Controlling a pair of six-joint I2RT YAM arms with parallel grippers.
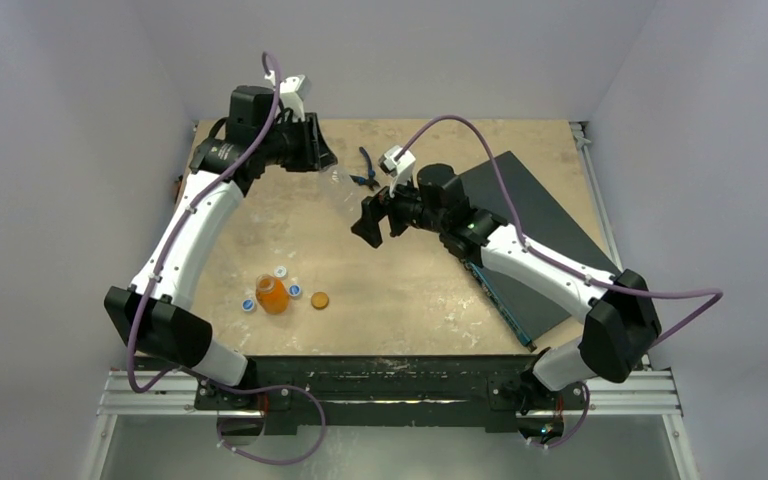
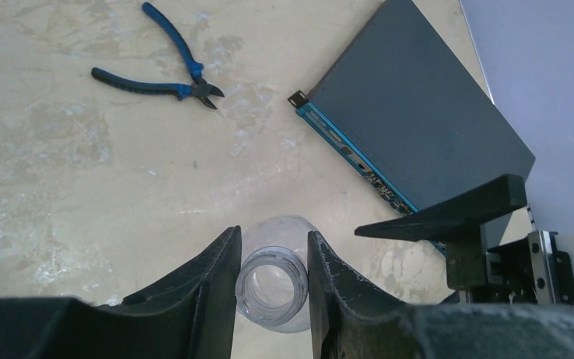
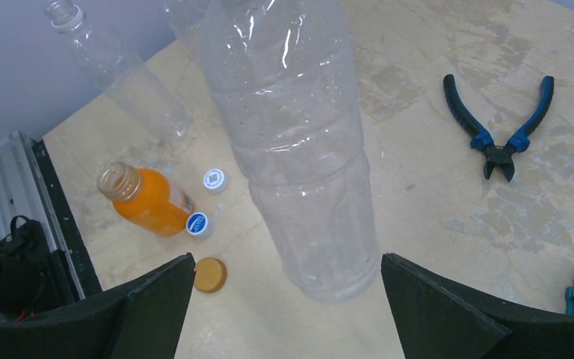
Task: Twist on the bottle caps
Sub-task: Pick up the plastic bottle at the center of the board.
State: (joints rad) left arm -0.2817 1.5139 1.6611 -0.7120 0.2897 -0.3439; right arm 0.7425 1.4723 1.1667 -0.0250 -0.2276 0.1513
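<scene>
My left gripper (image 2: 273,236) is shut on the open, capless neck of a clear bottle (image 2: 272,285), which it holds off the table (image 1: 440,290). In the right wrist view the body of that clear bottle (image 3: 299,149) reaches down between the fingers of my open right gripper (image 3: 288,259), touching neither. From above, the right gripper (image 1: 373,217) faces the left gripper (image 1: 317,152). A squat orange bottle (image 3: 146,198) stands uncapped near the front. Beside it lie a white cap (image 3: 214,179), a blue cap (image 3: 198,223) and an orange-brown cap (image 3: 211,274). Another blue cap (image 1: 248,305) lies left of the orange bottle (image 1: 272,295).
Blue-handled pliers (image 1: 365,168) lie at the back middle. A dark flat slab (image 1: 535,225) with a blue edge lies on the right, under my right arm. A second clear bottle (image 3: 112,67) with a white neck ring stands beyond the orange one.
</scene>
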